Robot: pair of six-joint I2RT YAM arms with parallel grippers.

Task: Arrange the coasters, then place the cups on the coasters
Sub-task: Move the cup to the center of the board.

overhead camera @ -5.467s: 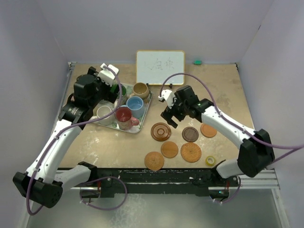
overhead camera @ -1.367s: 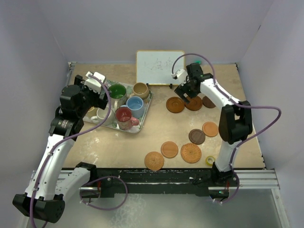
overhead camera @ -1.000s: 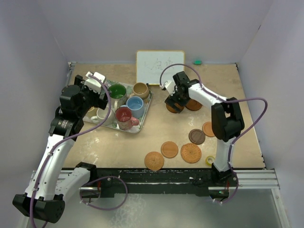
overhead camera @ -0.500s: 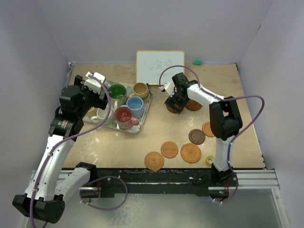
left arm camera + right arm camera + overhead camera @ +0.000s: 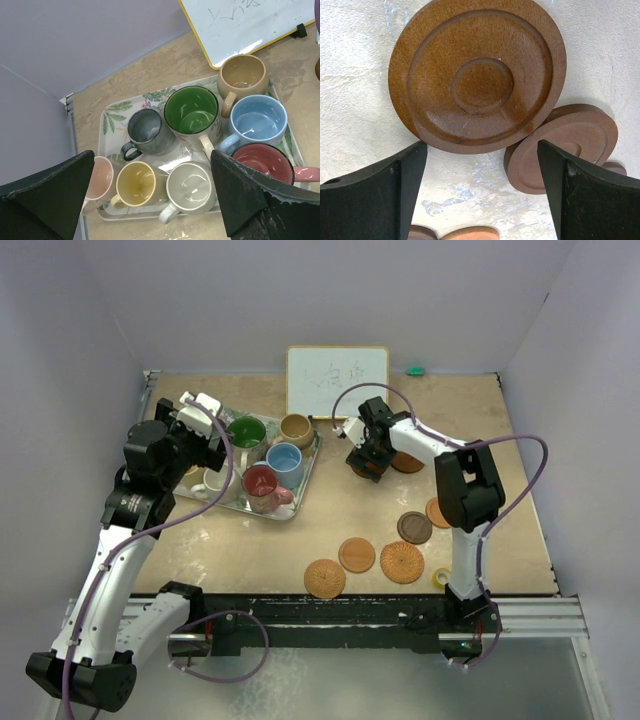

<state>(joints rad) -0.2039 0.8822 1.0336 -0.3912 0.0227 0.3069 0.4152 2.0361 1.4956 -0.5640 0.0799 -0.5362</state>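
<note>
Right gripper [image 5: 480, 150] has edged left above the ringed coaster [image 5: 480, 80]; left gripper [image 5: 151, 160] unmoved, both jaws open.

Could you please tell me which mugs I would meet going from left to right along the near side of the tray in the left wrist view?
pink mug → yellow mug → white mug → red mug

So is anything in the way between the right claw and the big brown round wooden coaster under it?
Nothing visible. The right gripper hangs open over the ringed dark brown wooden coaster, with nothing between them. A smaller reddish-brown round coaster lies against its edge, off to one side.
</note>
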